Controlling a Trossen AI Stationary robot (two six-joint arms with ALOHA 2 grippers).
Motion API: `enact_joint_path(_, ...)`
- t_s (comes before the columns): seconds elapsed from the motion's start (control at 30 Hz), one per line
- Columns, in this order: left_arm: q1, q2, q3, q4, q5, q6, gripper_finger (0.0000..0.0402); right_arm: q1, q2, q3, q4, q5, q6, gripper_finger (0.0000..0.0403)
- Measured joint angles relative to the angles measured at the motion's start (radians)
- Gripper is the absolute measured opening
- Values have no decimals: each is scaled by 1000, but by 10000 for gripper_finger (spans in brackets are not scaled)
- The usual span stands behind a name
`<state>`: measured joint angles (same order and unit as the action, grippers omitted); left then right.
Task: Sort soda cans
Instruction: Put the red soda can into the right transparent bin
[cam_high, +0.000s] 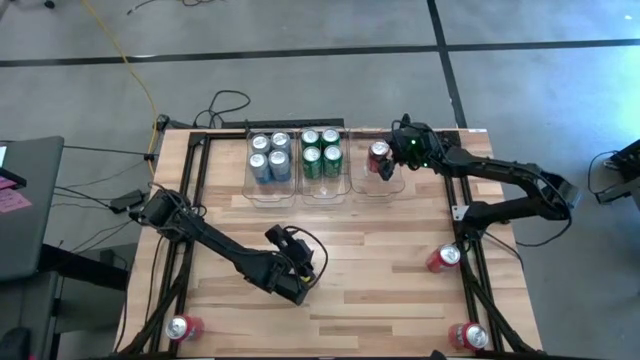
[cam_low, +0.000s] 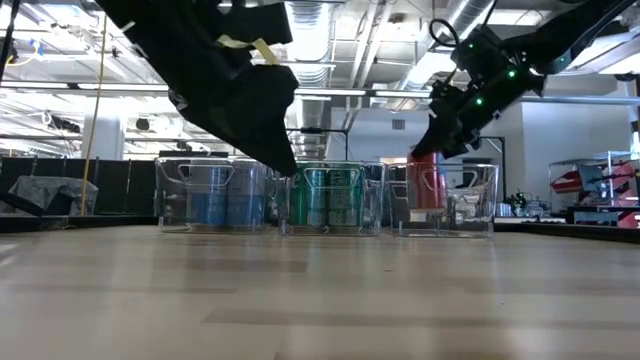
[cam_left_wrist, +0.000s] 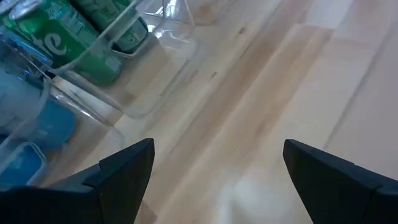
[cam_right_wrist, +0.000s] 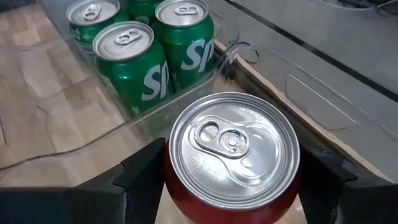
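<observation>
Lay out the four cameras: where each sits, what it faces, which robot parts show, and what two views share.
High: above, straight down; both arms, table.
Low: table height, level across; arms overhead, three bins.
Left wrist: over bare wood; left gripper open, empty.
Right wrist: right gripper around a red can, beside green cans.
Shared: high and right wrist both show that red can.

Wooden table (cam_high: 350, 250): bins (cam_high: 272, 190), red cans (cam_high: 443, 258)

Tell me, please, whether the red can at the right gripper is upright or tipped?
Upright: the red can shows its silver top face-on between the right gripper's fingers, and stands vertical in the low view.
</observation>
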<state>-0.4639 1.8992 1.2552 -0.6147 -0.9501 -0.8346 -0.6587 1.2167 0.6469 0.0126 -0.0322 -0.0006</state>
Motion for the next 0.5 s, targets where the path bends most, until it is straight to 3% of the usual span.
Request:
enact_joint_path(0.3, 50, 0, 0, 0, 0, 62, 352, 18, 0, -31, 53, 0, 19, 292)
enact_joint_path(0.5, 115, 0, -1, -2, 160, 138, 352, 15, 18, -31, 114, -1, -4, 292)
